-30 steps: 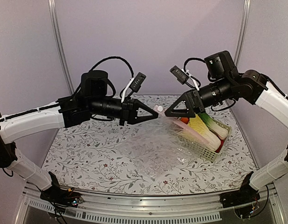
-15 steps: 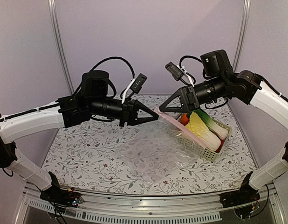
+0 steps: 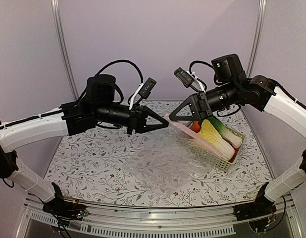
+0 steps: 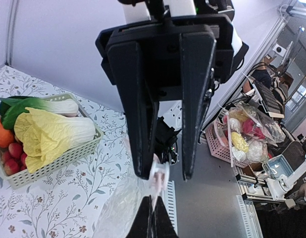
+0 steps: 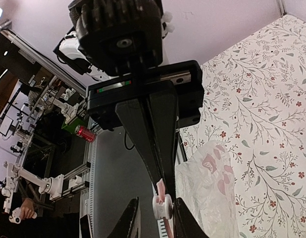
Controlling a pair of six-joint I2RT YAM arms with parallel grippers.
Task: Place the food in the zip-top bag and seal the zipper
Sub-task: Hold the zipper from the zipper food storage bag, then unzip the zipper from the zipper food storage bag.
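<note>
Nearest to us in the overhead view, the zip-top bag hangs above the flowered tabletop. Its crinkled clear body hangs down over the middle of the cloth, and its mouth edge is lifted towards 12 o'clock.

Up there the two grippers meet tip to tip. The left gripper reaches in from 9 o'clock. We see its jaws pressed fully together on the zipper, whose pinkish strip is pinched between its fingertips.

The right gripper comes in from 2 o'clock. In its own wrist view its jaws stand a little apart and straddle the white-pink end of the zipper. One finger lies close against that end and a gap shows on the other side, so we do not see it clamped.

Farther out, at about 3 o'clock from the bag, sits the pale green basket, which holds all the food. The napa cabbage lies across its middle, with a green-and-white leafy vegetable beside it on the far side. The orange and the cluster of small red-pink fruits are tucked in at one end. The bag's plastic hangs clear of the basket's near wall.
</note>
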